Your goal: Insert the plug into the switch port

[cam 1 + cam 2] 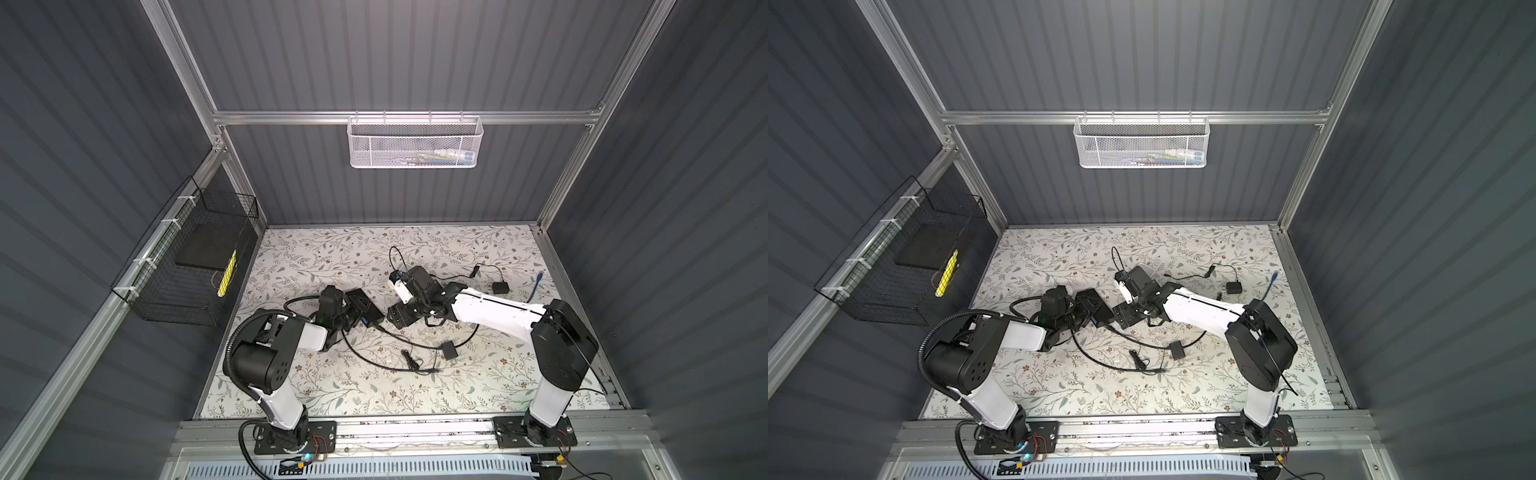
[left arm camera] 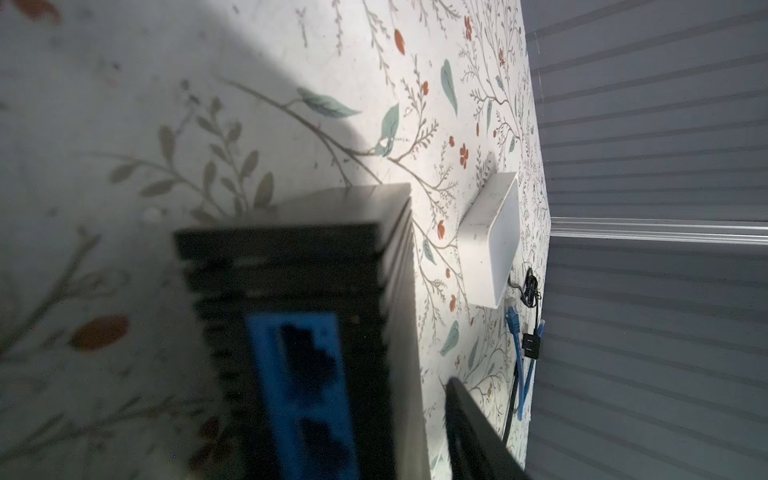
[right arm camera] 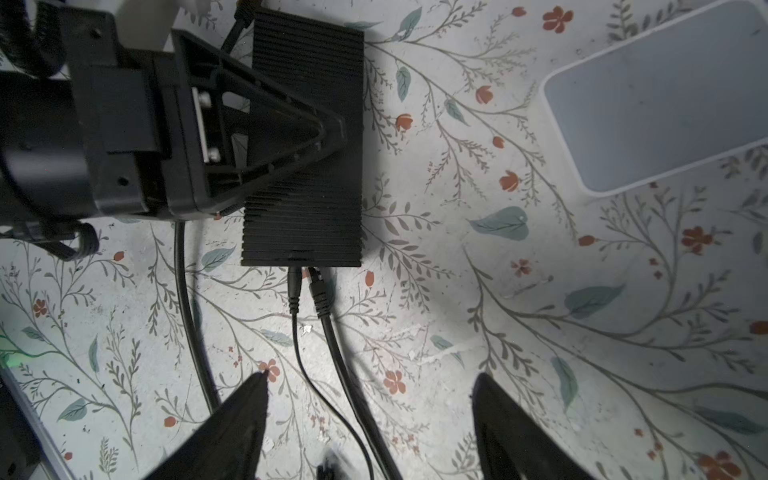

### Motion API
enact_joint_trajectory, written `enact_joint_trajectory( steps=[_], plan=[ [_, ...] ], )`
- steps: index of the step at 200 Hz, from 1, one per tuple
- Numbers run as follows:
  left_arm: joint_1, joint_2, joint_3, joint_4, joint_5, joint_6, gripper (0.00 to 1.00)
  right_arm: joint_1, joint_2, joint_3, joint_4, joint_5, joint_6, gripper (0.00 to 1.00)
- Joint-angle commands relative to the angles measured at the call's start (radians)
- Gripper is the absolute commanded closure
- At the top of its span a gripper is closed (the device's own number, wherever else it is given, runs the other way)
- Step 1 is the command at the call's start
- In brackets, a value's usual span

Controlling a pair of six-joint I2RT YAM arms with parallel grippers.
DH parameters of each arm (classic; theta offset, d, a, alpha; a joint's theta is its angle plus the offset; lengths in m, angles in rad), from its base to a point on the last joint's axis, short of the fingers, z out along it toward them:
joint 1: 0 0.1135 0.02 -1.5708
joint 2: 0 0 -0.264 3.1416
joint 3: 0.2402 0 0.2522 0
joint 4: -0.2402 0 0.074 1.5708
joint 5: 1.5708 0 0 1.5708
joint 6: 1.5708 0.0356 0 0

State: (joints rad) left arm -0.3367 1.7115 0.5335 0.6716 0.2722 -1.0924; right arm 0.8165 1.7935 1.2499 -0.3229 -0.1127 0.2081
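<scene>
Plug (image 3: 321, 293) sits at the switch's (image 3: 305, 83) end, lengthwise ahead of the right gripper's (image 3: 370, 375) spread, empty fingers — left gripper's (image 1: 361, 309) grip unclear.

Black ribbed switch (image 3: 307, 224), blue port panel (image 2: 299, 374), floral-patterned white table (image 3: 457, 291)

Walls: dark grey ribbed panels (image 1: 395, 54) rose from the tabletop (image 1: 332, 386) at its back and on both sides.
Tabletop: a pale sheet printed with twigs, leaves and small red flowers.
Frame: a bare aluminium rail (image 1: 291, 117) crossed the back wall high above the tabletop.
White mesh basket (image 1: 374, 145): hung from that rail, above the tabletop's far edge; contents too blurred to name.
Black wire basket (image 1: 166, 299): tied to the side rail beside the tabletop's left edge, holding a dark slab (image 1: 205, 245) and something yellow (image 1: 227, 272).
Light: bright and even over the tabletop.
</scene>
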Motion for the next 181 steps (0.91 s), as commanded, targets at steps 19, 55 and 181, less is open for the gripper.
enact_joint_trajectory(
  steps=[19,55,181],
  plan=[
    [0.004,0.005,0.011,-0.141,-0.002,0.05,0.47,-0.005,0.009,0.028,-0.013,-0.06,-0.028,0.19],
    [0.004,-0.088,0.077,-0.351,-0.048,0.122,0.32,-0.005,0.025,0.042,-0.008,-0.079,-0.027,0.17],
    [0.075,-0.454,0.237,-0.971,-0.257,0.325,0.0,-0.002,0.195,0.245,-0.124,-0.027,-0.103,0.14]
  ],
)
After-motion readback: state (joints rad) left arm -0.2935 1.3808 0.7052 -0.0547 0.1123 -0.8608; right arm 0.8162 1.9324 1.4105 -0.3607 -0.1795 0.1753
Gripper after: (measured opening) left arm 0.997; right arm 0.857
